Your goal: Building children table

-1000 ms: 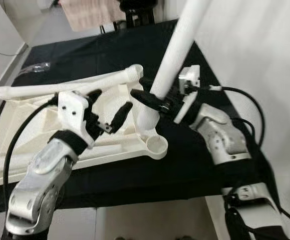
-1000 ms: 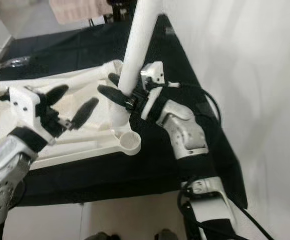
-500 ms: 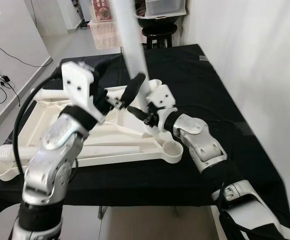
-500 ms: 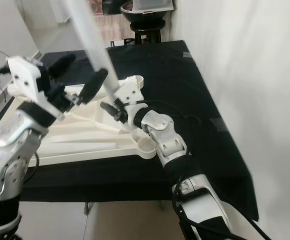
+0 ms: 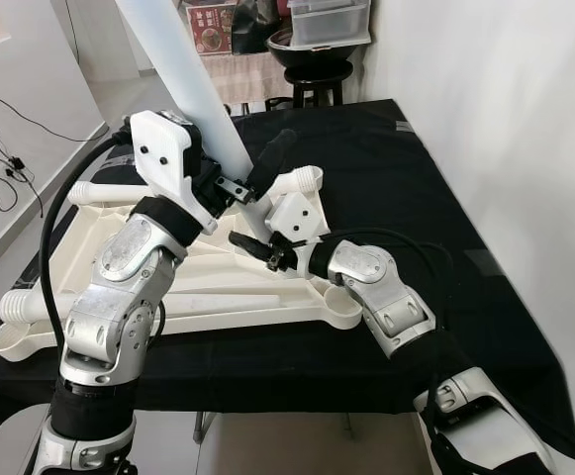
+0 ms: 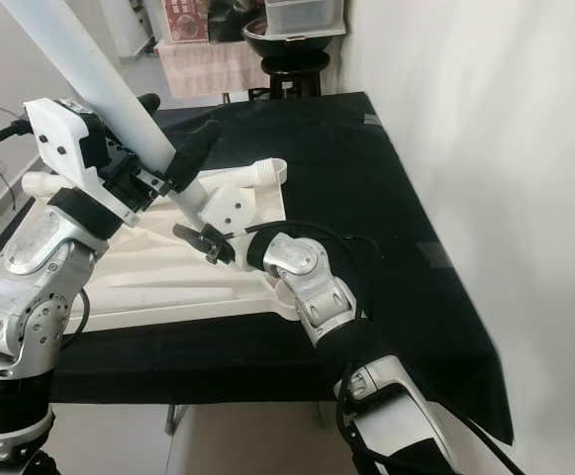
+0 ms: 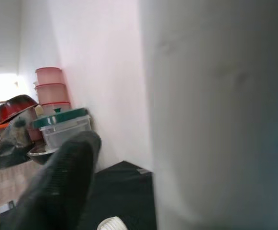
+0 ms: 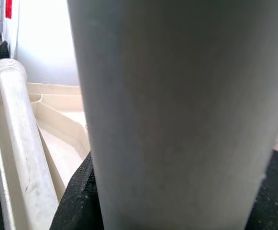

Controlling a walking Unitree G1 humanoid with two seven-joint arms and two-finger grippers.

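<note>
Holding the table leg with the right gripper clamped low and the left gripper spread around it, you risk cross-threading if it leans

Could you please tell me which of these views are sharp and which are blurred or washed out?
Both eye views are sharp and evenly lit, showing the raised table leg and the left gripper crisply. In the left wrist view the finger and leg are close and soft, with a bright washed-out wall behind. In the right wrist view the leg is near and featureless.
</note>
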